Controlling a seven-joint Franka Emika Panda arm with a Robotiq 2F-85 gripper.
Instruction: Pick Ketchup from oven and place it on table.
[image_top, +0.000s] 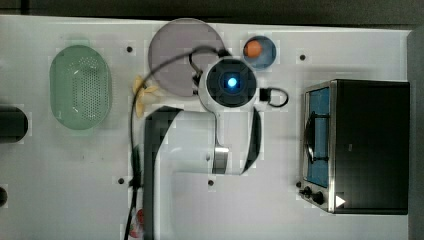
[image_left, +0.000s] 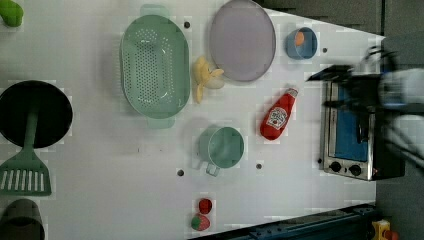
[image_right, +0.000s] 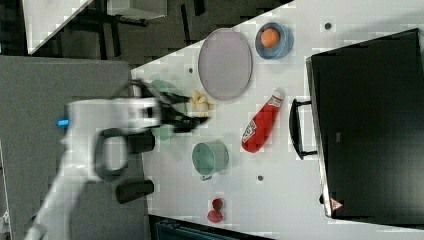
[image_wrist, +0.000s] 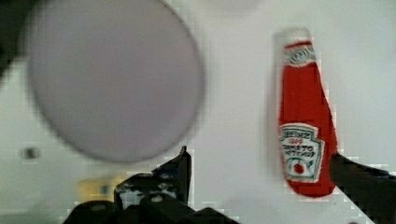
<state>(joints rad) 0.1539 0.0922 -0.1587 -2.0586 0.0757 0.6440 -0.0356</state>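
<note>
In the top view, the arm's wrist hangs over the middle of the counter (image_top: 60, 200), hiding what lies under it. The oven (image_top: 370, 145) sits near the counter's right edge in the top view, its blue glass door shut and facing the arm, so nothing is left to fetch from inside.

In the left view, the ketchup (image_left: 278, 114) lies on its side on the bare counter, cap toward the blue bowl, just beside the oven's door and well apart from the green cup (image_left: 221, 146). It rests flat, touching nothing else, probably because it was set down in the open patch nearest the oven. The strawberries (image_left: 201, 214) sit near the counter's lower edge in the left view, clear of it.

In the right view, the tool (image_right: 192, 120) is raised off the counter above the colander (image_right: 165, 87) and bananas (image_right: 201, 102), apart from the bottle. The orange (image_right: 270, 37) sits in its blue bowl (image_right: 285, 50) by the far corner.

In the wrist view, the tool's two fingers (image_wrist: 180, 170) stand spread wide with nothing between them; the bottle lies below, label up, near one finger but free of it. The placing looks done, and the arm seems to be clear of the bottle.
</note>
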